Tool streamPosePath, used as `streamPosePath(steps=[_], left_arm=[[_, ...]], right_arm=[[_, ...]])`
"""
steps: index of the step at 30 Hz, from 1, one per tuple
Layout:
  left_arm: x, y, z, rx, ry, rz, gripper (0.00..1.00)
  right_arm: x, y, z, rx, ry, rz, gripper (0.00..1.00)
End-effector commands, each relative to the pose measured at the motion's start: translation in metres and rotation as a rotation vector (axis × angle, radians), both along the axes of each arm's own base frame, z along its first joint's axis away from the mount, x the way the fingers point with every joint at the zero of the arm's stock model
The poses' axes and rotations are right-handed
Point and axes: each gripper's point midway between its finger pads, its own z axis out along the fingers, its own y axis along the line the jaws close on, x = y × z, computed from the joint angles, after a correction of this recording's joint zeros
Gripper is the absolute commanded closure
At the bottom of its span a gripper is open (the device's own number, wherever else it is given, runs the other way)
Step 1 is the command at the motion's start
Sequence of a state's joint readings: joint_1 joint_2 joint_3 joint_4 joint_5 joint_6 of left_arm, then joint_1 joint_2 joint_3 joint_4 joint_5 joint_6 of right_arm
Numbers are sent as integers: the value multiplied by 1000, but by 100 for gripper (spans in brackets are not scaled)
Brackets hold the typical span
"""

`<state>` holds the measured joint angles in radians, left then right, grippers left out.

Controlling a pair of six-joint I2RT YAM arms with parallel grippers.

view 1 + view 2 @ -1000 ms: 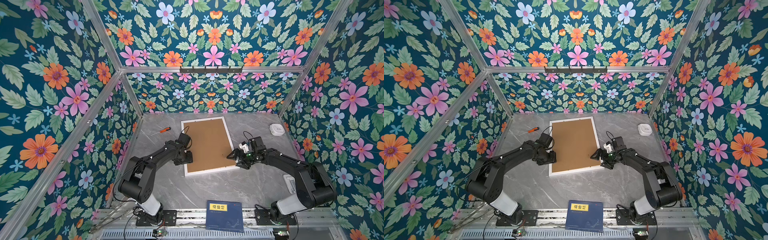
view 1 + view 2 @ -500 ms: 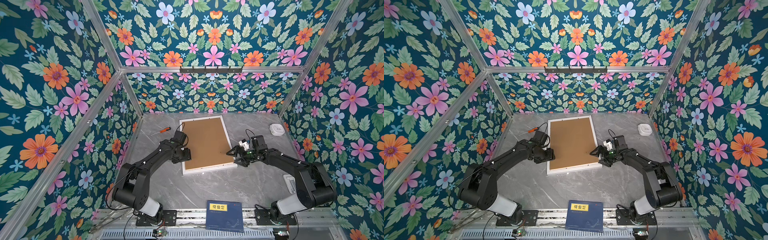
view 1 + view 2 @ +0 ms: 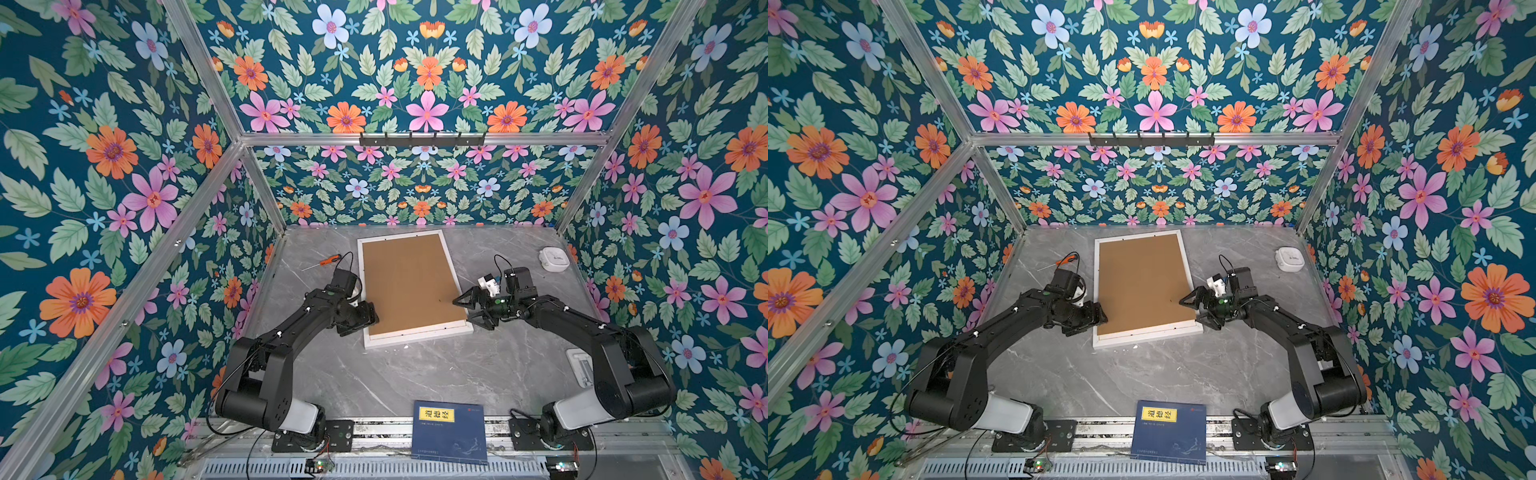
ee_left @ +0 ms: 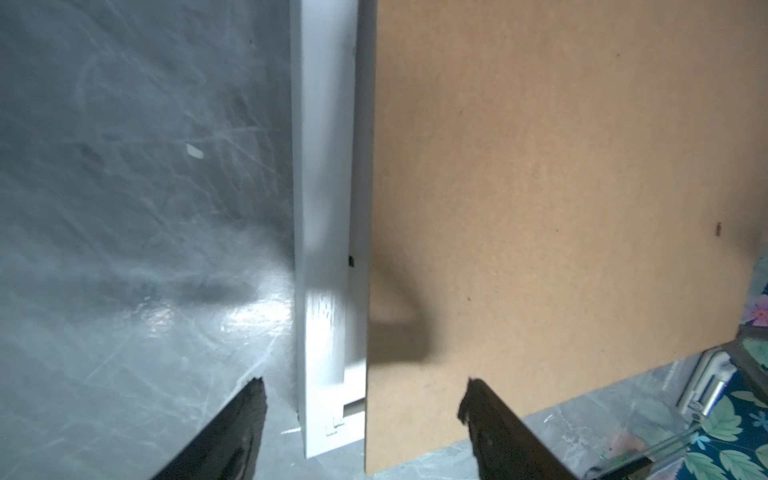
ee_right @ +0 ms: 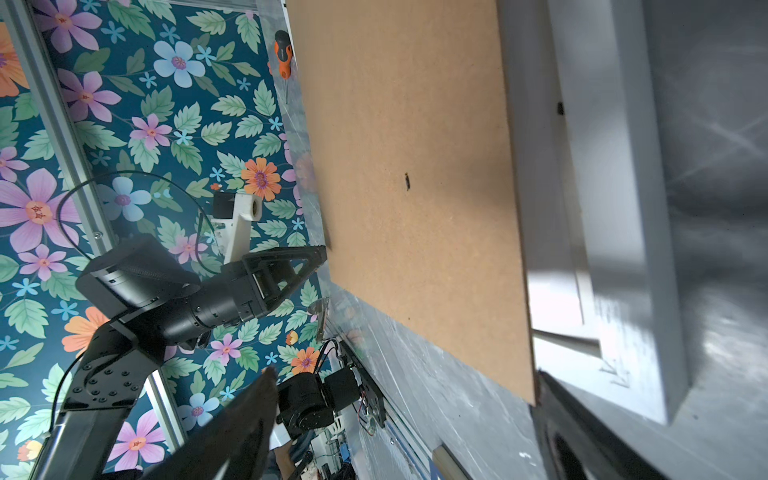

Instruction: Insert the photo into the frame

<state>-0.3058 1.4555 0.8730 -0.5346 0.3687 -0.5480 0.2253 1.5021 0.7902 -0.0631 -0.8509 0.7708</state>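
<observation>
The white frame (image 3: 419, 337) (image 3: 1148, 336) lies flat on the grey table with a brown backing board (image 3: 409, 286) (image 3: 1142, 282) over its opening. The photo is hidden. My left gripper (image 3: 368, 318) (image 3: 1098, 318) is at the frame's left rail near the front corner. It is open; the rail (image 4: 322, 249) and the board's edge (image 4: 374, 291) lie between its fingers (image 4: 363, 384). My right gripper (image 3: 465, 311) (image 3: 1191, 311) is open at the right rail, one finger above the board's edge. The board's front corner (image 5: 515, 374) lies between its fingers (image 5: 405, 374).
An orange screwdriver (image 3: 328, 261) lies back left of the frame. A white round device (image 3: 555, 259) sits at the back right. A dark blue book (image 3: 451, 432) with a yellow label lies on the front rail. A small white object (image 3: 579, 365) rests beside the right arm.
The left gripper's jaws have spread wider and it has risen a little. The frame with the board has shifted slightly. The right gripper has hardly moved.
</observation>
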Motion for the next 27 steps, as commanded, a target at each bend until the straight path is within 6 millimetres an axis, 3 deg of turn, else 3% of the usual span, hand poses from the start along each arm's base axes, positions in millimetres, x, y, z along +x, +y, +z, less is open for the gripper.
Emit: streamPosePath(steps=[1,11,16,27], left_arm=[[3,-13,6,-90,-16,3,23],[2,-30,9,-250,-28,57,26],[3,-29,14,-255,-49,75,30],[11,-30,31,-300,-82,128,54]], right_arm=[[5,4,13,33,-48,16,6],[6,4,15,36,-52,13,6],[7,3,13,32,-47,9,6],[4,-2,11,9,-30,18,5]])
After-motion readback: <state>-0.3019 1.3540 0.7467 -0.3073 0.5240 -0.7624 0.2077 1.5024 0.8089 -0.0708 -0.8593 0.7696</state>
